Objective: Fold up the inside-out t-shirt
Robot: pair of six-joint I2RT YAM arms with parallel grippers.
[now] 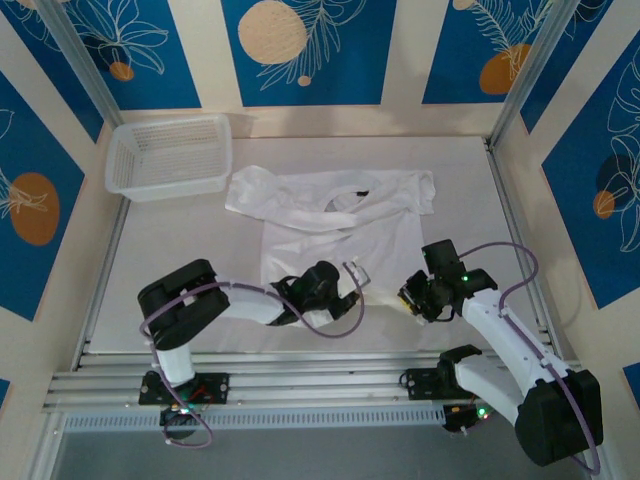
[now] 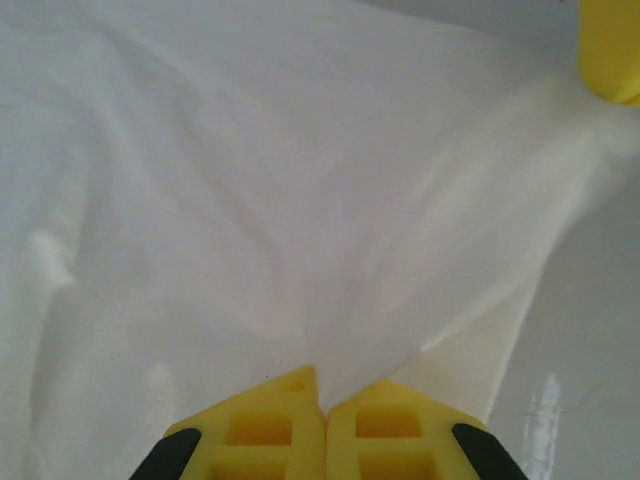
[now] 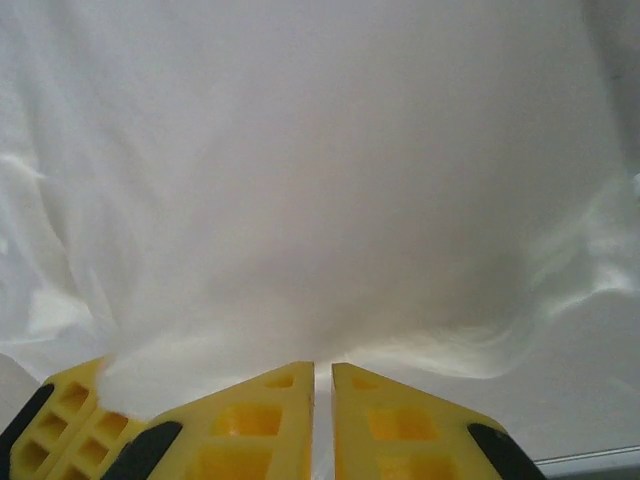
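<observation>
Left arm [image 1: 245, 300]: wearing white link shells between black joint housings.
Right arm [image 1: 500, 345]: showing the same white and black, a green light glowing near its far end.
Cables [image 1: 500, 245]: lilac leads are looping loosely along both arms.
Bases [image 1: 185, 385]: black blocks are gripping a silver rail [image 1: 320, 385], small green lights glowing.
Left gripper [image 2: 322, 420]: showing yellow, cell-moulded fingers [image 2: 265, 430] with black backing.
Right gripper [image 3: 322, 400]: showing matching yellow fingers, black edging the outer sides.

Counted one white t-shirt [image 1: 330, 215], 12 o'clock from my bases. One dark tag [image 1: 358, 192] on it. One white mesh basket [image 1: 120, 165], 10 o'clock. One table [image 1: 180, 250]. Two arms, both mine: left arm [image 1: 180, 305], right arm [image 1: 500, 335]. Two grippers: left gripper [image 1: 352, 272], right gripper [image 1: 408, 297]. Two yellow fingers [image 2: 270, 430] per gripper.
</observation>
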